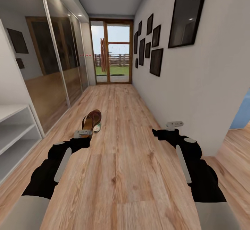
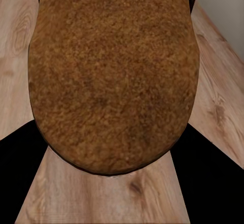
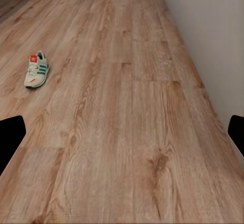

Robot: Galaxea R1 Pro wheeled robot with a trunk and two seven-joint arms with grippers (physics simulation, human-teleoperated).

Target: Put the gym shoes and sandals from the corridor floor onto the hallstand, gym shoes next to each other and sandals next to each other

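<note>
1. The left gripper [image 1: 83, 133] is clamped on a brown sandal [image 1: 91, 118], held above the corridor floor [image 1: 128, 160]; its tan footbed [image 2: 112, 71] fills the left wrist view.
2. A gym shoe [image 3: 36, 69] lies on the floor just beyond the sandal, its toe peeking out [image 1: 97, 127]; a red tongue patch shows, its writing unreadable.
3. The right gripper [image 1: 174, 124] hangs empty near the right wall [image 1: 194, 94], fingers spread.
4. White shelves [image 1: 14, 132] stand near left, mirrored doors [image 1: 59, 59] beyond; dark frames [image 1: 156, 62] line the right wall.
</note>
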